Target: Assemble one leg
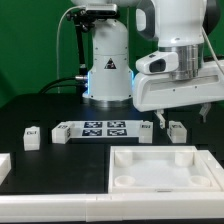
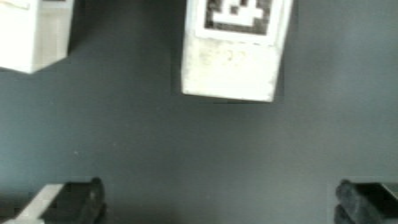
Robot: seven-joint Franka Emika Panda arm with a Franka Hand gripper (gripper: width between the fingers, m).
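Observation:
A leg (image 1: 177,129), a small white post with a black-and-white tag, lies on the dark table just beyond the far edge of the large white tray-like panel (image 1: 165,170). A second leg (image 1: 147,132) lies close on its exterior-view left, and a third (image 1: 32,137) lies far left. My gripper (image 1: 183,116) hangs open and empty just above the first two. In the wrist view one tagged leg (image 2: 235,50) lies ahead of the open gripper (image 2: 217,205), apart from both fingers (image 2: 64,205). Part of another white piece (image 2: 32,35) shows beside it.
The marker board (image 1: 92,129) lies between the far-left leg and the other two. A white part (image 1: 3,166) shows at the exterior view's left edge. The robot's base (image 1: 108,65) stands behind the board.

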